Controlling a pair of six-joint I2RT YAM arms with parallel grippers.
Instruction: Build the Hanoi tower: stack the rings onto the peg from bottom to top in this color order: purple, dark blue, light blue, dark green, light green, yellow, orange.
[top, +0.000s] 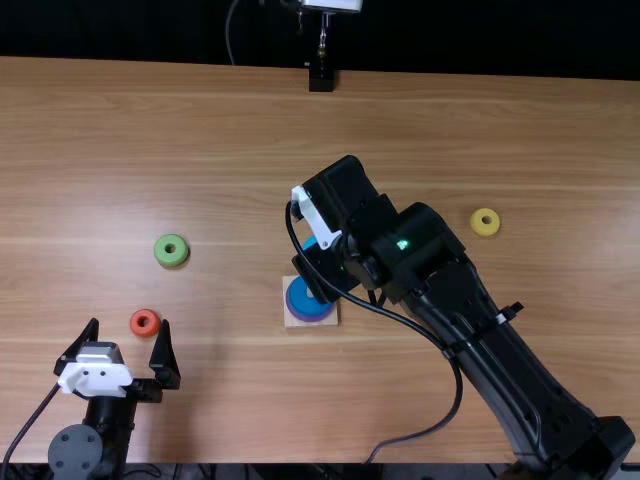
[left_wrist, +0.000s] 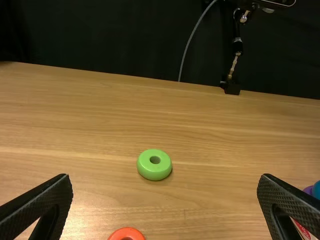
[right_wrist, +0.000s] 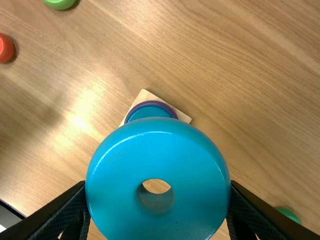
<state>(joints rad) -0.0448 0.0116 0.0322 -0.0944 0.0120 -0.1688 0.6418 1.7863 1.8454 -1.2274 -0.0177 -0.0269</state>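
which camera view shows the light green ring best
The left wrist view: the light green ring is whole and large, its hole plain. The top view shows it whole but smaller; the right wrist view's edge cuts it off.

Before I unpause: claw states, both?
Left claw: open, empty.
Right claw: closed on the light blue ring, near the peg's base.

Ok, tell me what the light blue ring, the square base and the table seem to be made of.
Light blue ring: glossy plastic or lacquered wood; curved highlights run along its smooth edge.
Square base: probably bare wood, matte, judging by its pale, even tan.
Table: wood or wood-look laminate with a slight sheen; it shows long grain lines and a soft glare patch.
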